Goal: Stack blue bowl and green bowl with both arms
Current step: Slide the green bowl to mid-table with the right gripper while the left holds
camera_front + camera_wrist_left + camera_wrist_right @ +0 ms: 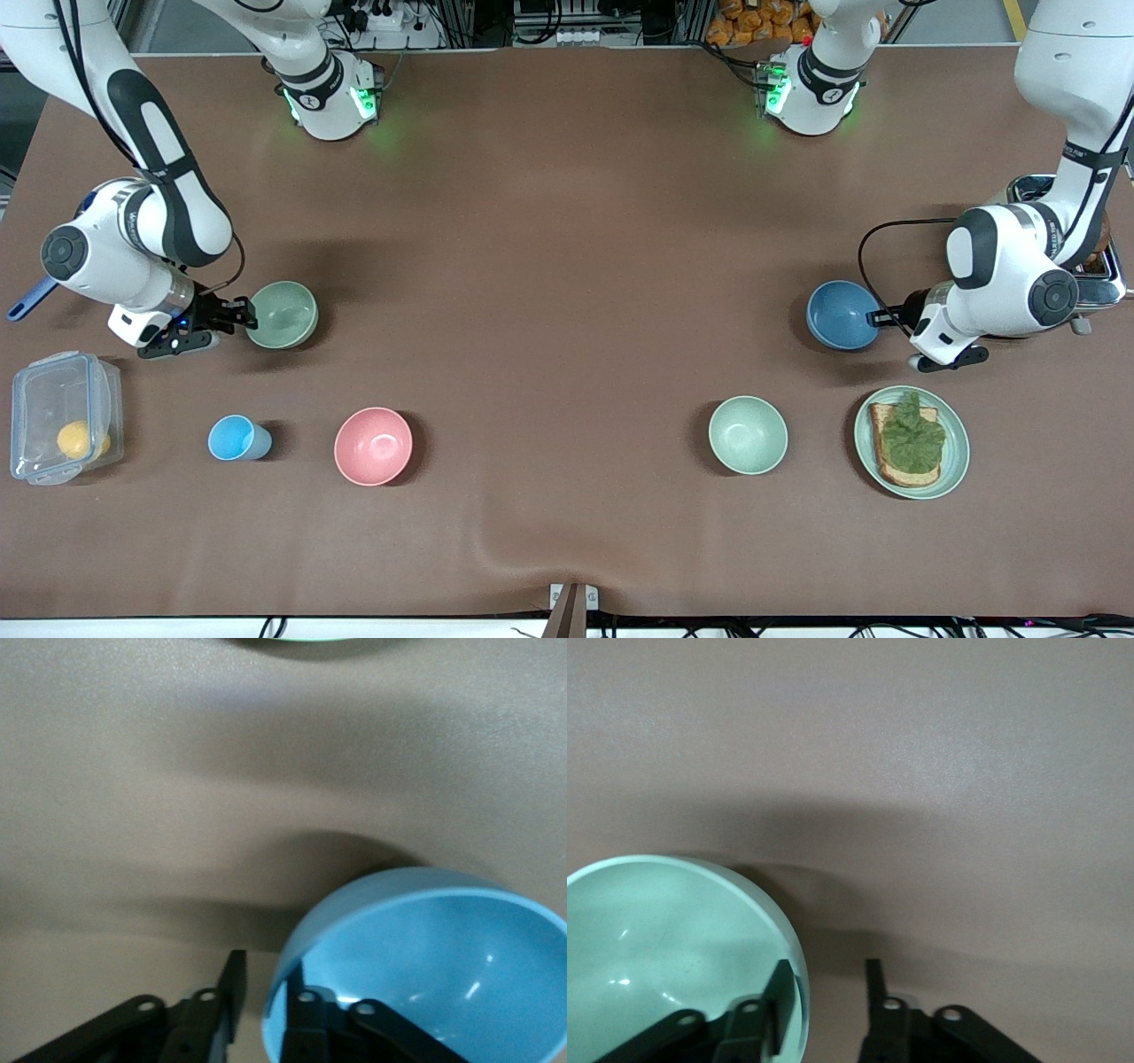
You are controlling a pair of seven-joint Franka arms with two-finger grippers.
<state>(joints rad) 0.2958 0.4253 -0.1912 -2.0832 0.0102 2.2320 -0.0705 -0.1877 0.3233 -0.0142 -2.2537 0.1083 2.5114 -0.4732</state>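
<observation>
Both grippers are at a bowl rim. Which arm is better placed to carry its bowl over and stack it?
Neither clearly. The left gripper straddles the blue bowl rim; the right gripper straddles the green bowl rim. Both look open, similarly far from the table's middle.

The front view looks down from high above the table's point(567, 266) near edge, facing the two bases along the top edge. The left wrist view sits very near the blue bowl point(425, 966), also seen in front point(842, 315). The right wrist view sits very near the green bowl point(673, 948), also seen in front point(283, 314).
</observation>
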